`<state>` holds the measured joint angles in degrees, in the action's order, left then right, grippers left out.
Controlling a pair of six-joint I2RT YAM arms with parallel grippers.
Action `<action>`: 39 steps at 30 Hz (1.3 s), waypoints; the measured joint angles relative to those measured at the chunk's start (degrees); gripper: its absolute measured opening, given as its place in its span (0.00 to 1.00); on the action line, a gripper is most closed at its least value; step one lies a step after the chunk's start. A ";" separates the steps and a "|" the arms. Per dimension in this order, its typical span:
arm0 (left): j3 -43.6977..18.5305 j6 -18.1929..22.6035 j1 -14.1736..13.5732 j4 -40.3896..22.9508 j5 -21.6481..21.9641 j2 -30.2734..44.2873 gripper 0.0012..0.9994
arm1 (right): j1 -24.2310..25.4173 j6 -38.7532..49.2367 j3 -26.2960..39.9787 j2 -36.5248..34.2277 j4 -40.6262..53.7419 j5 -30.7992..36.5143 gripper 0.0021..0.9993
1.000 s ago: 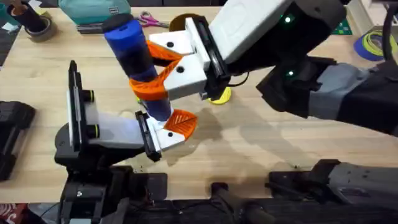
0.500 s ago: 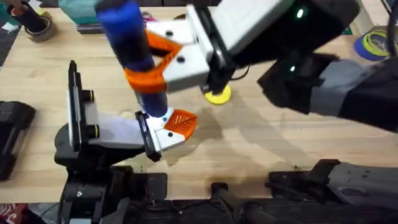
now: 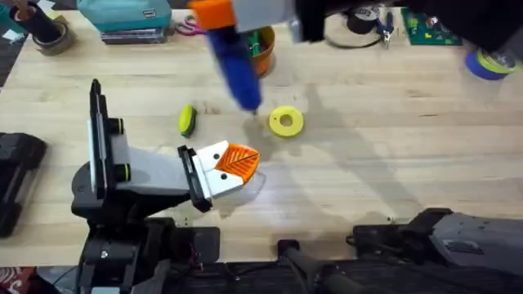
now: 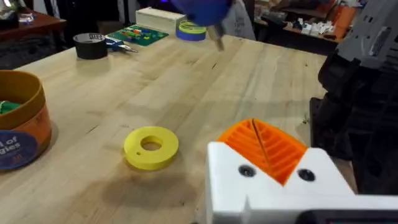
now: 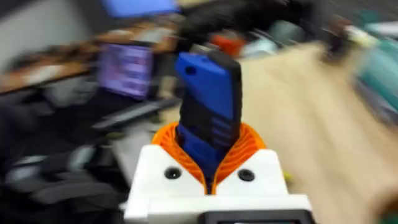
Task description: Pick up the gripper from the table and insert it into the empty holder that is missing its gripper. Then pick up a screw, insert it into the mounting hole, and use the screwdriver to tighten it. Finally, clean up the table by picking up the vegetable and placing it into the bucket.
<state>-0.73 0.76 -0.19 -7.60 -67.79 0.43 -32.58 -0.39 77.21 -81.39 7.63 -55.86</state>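
My right gripper (image 3: 219, 15) hangs high over the table's back, shut on the blue screwdriver (image 3: 234, 64), whose bit points down toward the yellow ring. In the right wrist view the screwdriver (image 5: 208, 112) stands between the orange pads (image 5: 245, 146) of that gripper (image 5: 209, 160). My left gripper (image 3: 233, 163) rests low near the front, its two orange tips (image 4: 264, 148) pressed together with nothing between them. The green-yellow vegetable (image 3: 187, 120) lies on the wood behind it. The orange bucket (image 3: 263, 45) stands at the back, half hidden by the screwdriver; it is the bucket (image 4: 18, 121) in the left wrist view. The once loose gripper finger is screwed into its holder on my left arm.
A flat yellow ring (image 3: 286, 122) lies right of the vegetable, also the ring (image 4: 151, 147). Along the back edge sit a teal case (image 3: 122, 16), a tape roll (image 3: 51, 34), pink scissors (image 3: 192, 24) and blue tape (image 3: 489, 61). Bare wood spreads at centre right.
My right arm has risen and swung toward the back with the screwdriver, away from the left gripper's tips, uncovering the vegetable and ring. The left arm has not moved.
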 joint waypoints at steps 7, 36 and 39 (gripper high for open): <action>0.00 0.13 0.00 -0.02 0.02 -0.02 0.00 | 4.93 21.43 9.85 0.00 20.94 21.48 0.02; 0.00 0.15 0.00 0.00 0.02 0.00 0.00 | 23.17 77.64 -18.14 -4.13 27.85 51.17 0.02; 0.00 0.15 0.00 0.00 0.02 0.00 0.00 | 24.46 78.82 -19.62 -5.30 26.92 51.39 0.02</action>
<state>-0.73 0.91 -0.19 -7.60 -67.77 0.43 -8.12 78.43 57.58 -86.69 34.55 -4.47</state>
